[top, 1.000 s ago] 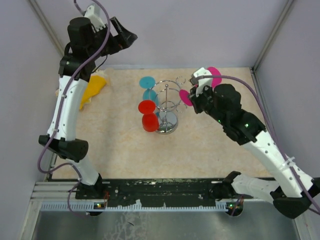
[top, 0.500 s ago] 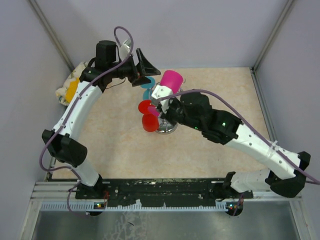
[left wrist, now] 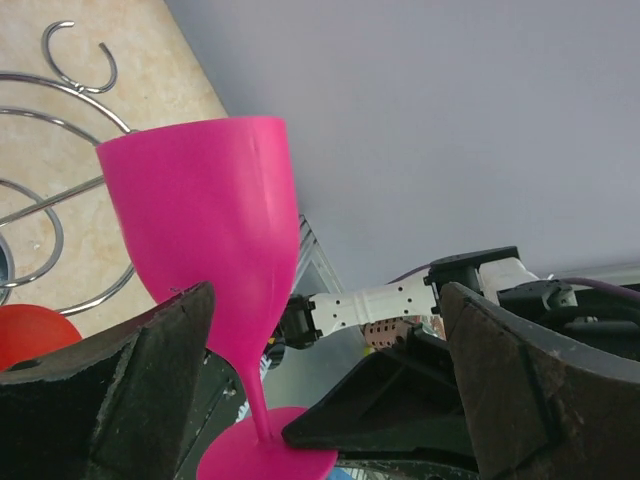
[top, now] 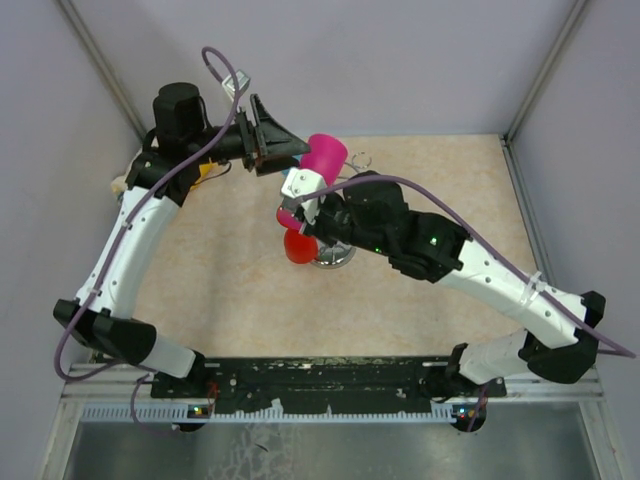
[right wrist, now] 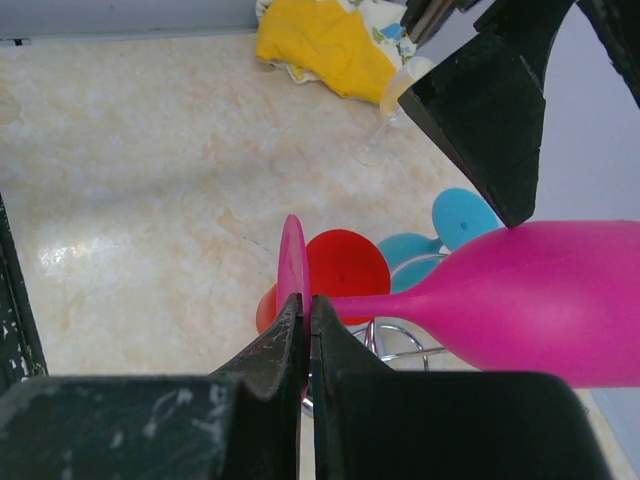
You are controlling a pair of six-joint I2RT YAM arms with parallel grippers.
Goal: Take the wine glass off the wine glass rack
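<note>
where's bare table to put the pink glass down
Bare table lies right of the wine glass rack, toward the far right corner, and near-left, between the red glass and the left arm. Crowded: around the rack, with red and blue glasses, and the far-left corner with the yellow cloth.

No text, label, brand or number can be read in any of the views. The pink wine glass [left wrist: 205, 220] shows a plain surface with no legible mark.
</note>
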